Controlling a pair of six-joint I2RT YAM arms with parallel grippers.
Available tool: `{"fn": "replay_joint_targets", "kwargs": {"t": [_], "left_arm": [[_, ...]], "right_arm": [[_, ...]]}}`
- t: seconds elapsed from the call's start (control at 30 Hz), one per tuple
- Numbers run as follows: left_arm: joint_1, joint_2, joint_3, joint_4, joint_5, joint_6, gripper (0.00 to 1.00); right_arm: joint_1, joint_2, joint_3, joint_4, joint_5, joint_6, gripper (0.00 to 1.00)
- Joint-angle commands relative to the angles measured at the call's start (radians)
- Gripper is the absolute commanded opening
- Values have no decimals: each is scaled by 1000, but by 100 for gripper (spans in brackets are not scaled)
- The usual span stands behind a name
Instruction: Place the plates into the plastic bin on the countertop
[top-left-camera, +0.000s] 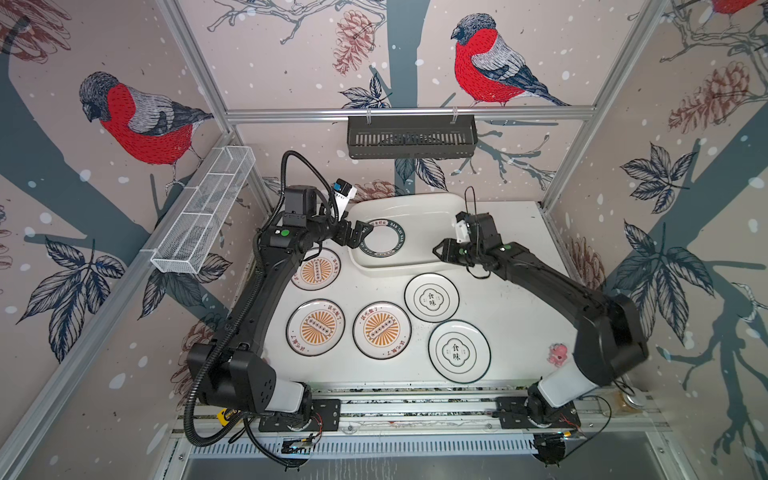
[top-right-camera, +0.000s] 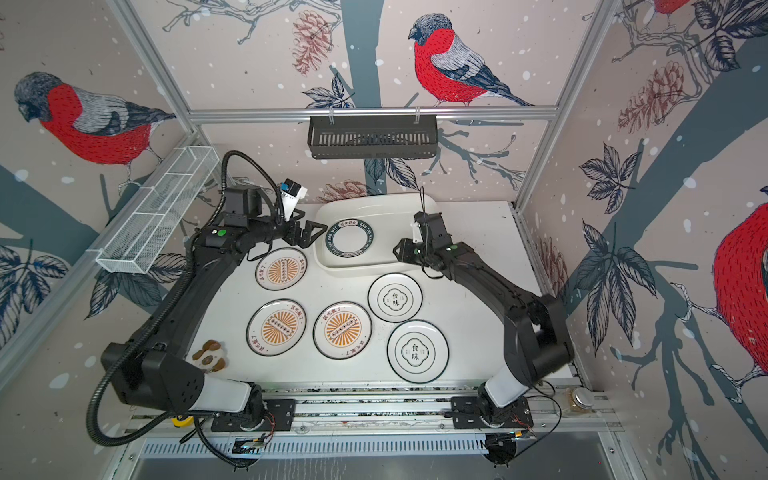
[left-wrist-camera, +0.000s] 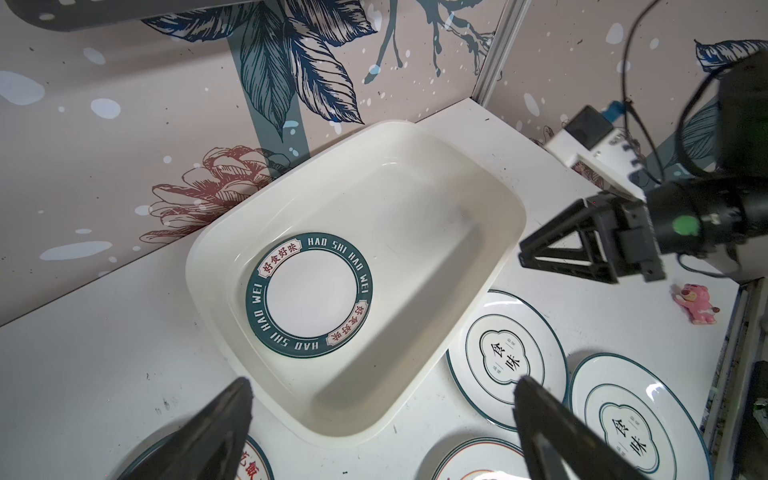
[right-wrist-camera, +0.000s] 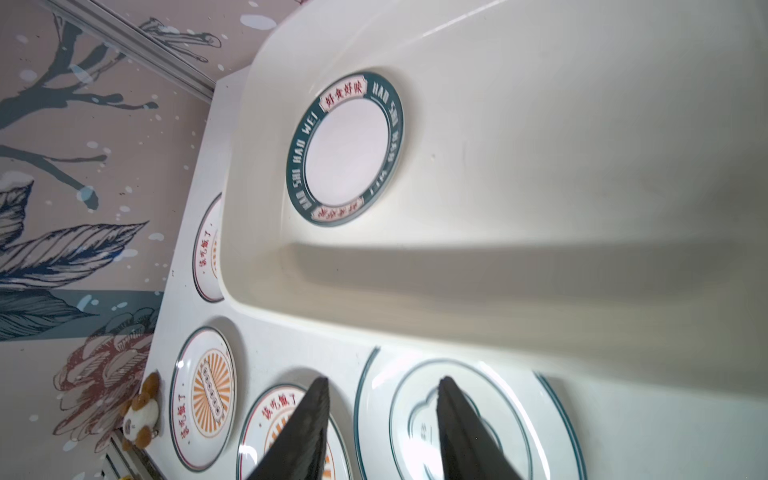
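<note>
Left fingers stand wide apart and empty; right fingers are parted, holding nothing. 1 glossy teal-ringed plate lies flat in the smooth cream plastic bin. 5 more glazed round plates sit on the speckled counter. Next, I judge, I must pinch the thin rim of the nearest emblem plate.
</note>
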Motion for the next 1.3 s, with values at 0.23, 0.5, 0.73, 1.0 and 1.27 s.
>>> {"fn": "replay_joint_targets", "kwargs": {"t": [0.23, 0.5, 0.73, 1.0, 1.27], "left_arm": [[-51, 3, -29, 26, 12, 34, 97], [-77, 11, -42, 34, 19, 18, 97], [-85, 6, -51, 36, 13, 21, 97], [-97, 26, -35, 37, 20, 13, 97], [-101, 33, -36, 44, 27, 7, 97]], "right_arm": [[185, -333, -273, -232, 133, 82, 45], [313, -376, -417, -254, 205, 228, 42], [340, -376, -494, -249, 217, 287, 39], [345, -327, -533, -221, 261, 312, 39], [325, -269, -545, -211, 292, 309, 40]]}}
